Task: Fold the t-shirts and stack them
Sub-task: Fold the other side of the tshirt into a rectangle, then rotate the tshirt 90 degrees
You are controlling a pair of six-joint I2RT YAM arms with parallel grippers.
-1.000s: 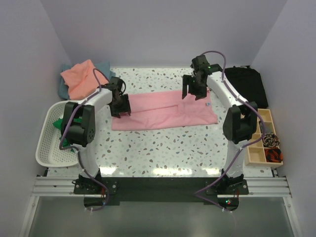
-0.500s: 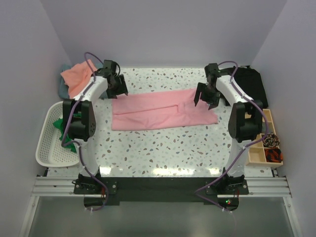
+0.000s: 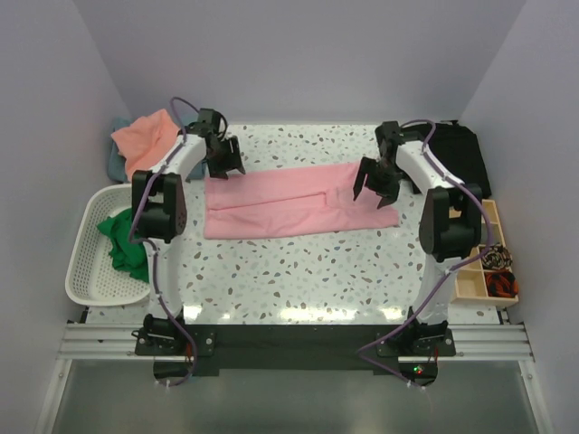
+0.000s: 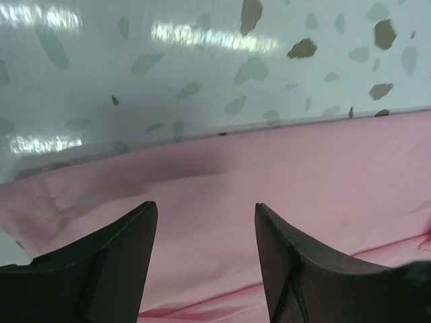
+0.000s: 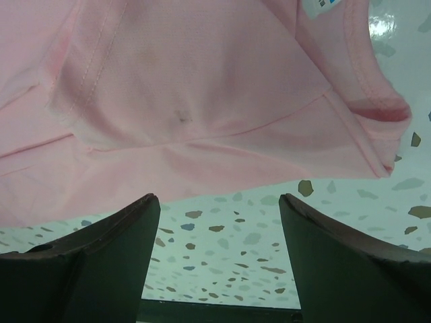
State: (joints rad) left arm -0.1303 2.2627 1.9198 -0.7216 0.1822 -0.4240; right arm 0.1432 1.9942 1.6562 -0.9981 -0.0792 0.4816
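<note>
The left fingers (image 4: 121,262) stand wide and empty above the far left edge of the light pink t-shirt (image 3: 298,203); the right fingers (image 5: 337,256) — a little wider, holding nothing — hang at its collar end. It lies flat on the bench (image 3: 298,271) as a long band, probably ready for folding from both ends.

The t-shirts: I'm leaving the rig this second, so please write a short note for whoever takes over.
Left gripper: fingers open, empty, above the pink shirt at its far left edge.
Right gripper: fingers open, empty, above its collar end.
Done: pink shirt folded into a long band, mid-table.
Salmon-orange shirt sits on the grey-blue shirt, far left corner; green shirt is in the basket.
Left: fold pink across, stack; probably the rest too.
</note>
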